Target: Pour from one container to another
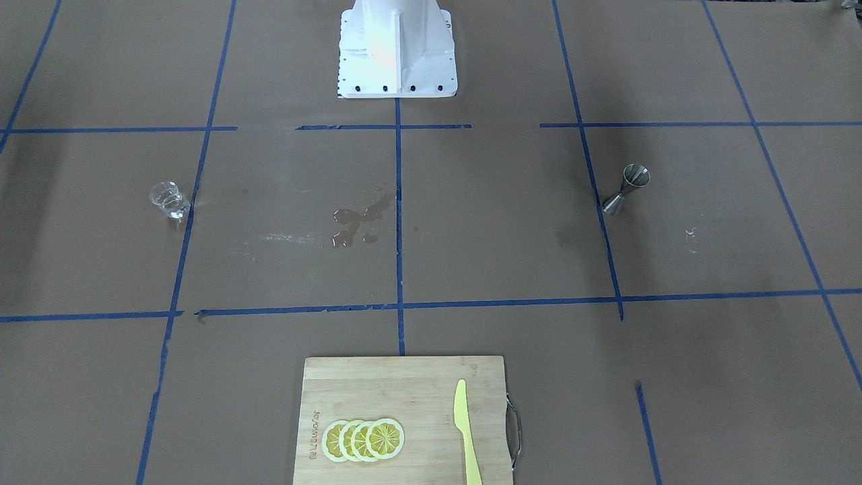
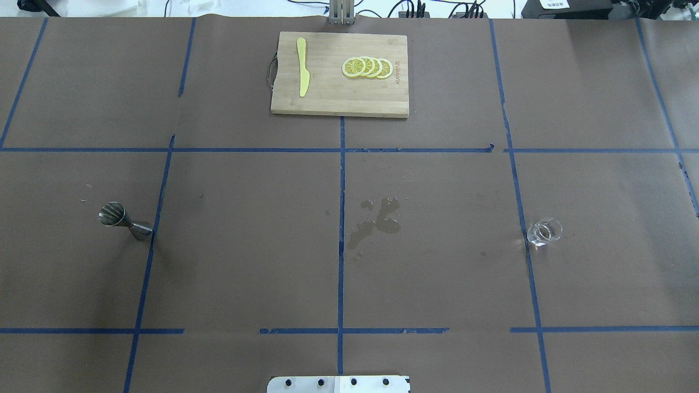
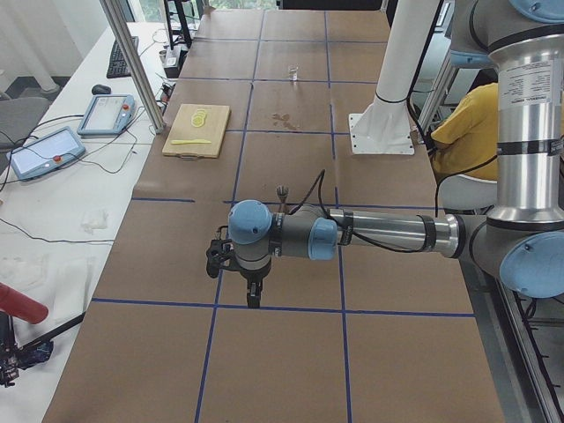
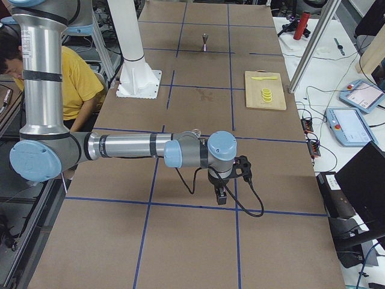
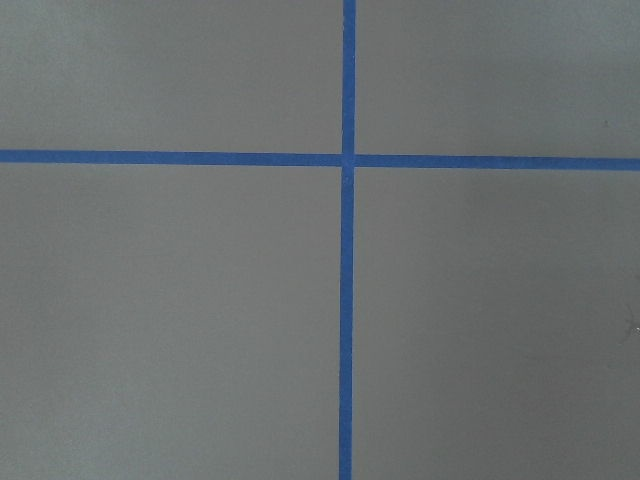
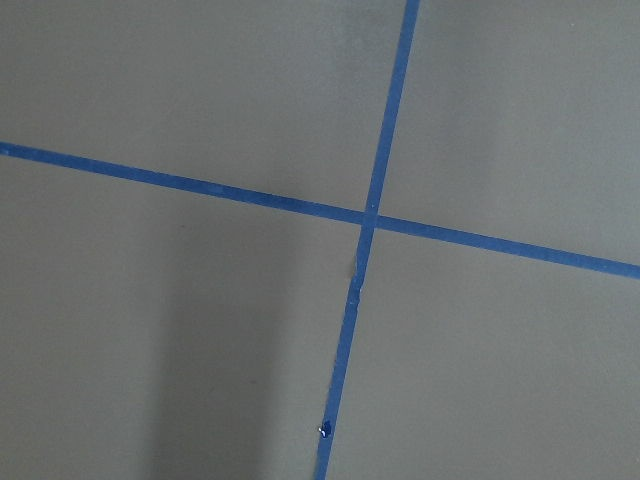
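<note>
The small clear glass cup (image 1: 169, 200) stands upright on the robot's right side of the table, also seen in the overhead view (image 2: 544, 231). The silver hourglass jigger (image 1: 626, 189) stands upright on the robot's left side (image 2: 124, 218). Neither arm shows in the front or overhead views. My left gripper (image 3: 253, 300) hangs well above the table end nearer than the jigger (image 3: 282, 191); my right gripper (image 4: 221, 197) hangs over the opposite end. I cannot tell whether either is open or shut. Both wrist views show only brown paper and blue tape.
A wet spill (image 2: 377, 221) marks the table's middle. A wooden cutting board (image 2: 338, 93) at the far edge carries lemon slices (image 2: 367, 67) and a yellow knife (image 2: 302, 73). The robot's white base (image 1: 397, 47) stands between the arms. A person in yellow (image 4: 84, 78) sits behind it.
</note>
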Controlling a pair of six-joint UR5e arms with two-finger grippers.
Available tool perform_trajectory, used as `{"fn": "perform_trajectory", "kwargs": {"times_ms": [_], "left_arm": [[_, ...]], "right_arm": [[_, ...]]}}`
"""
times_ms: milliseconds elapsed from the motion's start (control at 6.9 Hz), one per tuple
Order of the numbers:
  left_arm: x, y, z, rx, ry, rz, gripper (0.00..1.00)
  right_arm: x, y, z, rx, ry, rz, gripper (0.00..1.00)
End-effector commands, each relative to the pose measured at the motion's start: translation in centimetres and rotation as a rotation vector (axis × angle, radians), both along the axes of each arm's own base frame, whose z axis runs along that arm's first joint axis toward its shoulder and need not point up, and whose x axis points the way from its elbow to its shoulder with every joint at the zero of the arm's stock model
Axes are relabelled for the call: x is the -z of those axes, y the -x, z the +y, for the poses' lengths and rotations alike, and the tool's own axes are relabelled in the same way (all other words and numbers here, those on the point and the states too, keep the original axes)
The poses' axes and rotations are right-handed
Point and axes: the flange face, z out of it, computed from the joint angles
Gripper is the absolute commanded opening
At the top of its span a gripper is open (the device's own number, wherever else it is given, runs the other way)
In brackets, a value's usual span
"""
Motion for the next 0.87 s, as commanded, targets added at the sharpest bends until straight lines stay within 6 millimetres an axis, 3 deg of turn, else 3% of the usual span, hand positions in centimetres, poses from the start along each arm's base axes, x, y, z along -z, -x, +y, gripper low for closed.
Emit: {"fn": "perform_trajectory", "kwargs": {"times_ms": [0, 724], "left_arm": [[0.21, -0.07, 0.02, -0.001, -0.003, 0.0, 1.0], [-0.24, -0.07, 0.12, 0.0, 0.007, 0.0, 1.0]], "right_arm": [[-0.02, 0.05, 0.07, 0.001, 0.001, -0.003, 1.0], [-0.1, -0.03, 0.08, -0.002, 0.003, -0.002, 1.0]]}}
